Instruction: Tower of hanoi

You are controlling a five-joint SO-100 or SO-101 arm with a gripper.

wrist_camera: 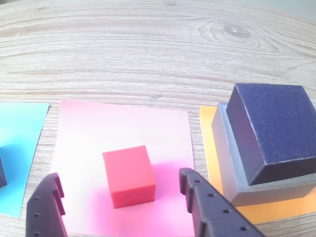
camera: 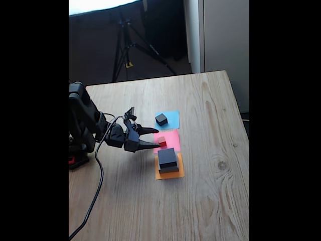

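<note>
Red cube (wrist_camera: 129, 175) sits on the pink paper (wrist_camera: 123, 133), with the hand (wrist_camera: 121, 197) spread wide, one finger on each side. If the hand closes crooked, the cube could slide away or bump the dark blocks (wrist_camera: 266, 143) nearby

Looks like a home or hobby room w/ a makeshift bench, not a proper lab. Light wood-grain table (camera: 210, 191) takes the near part of the fixed view; small black robot arm (camera: 83, 120) clamped at its left edge, cable (camera: 98, 186) trailing off. Far behind: black tripod (camera: 128, 47) on dark floor, pale door or cabinet panel (camera: 223, 35) at far right, bright daylight along the top.
</note>
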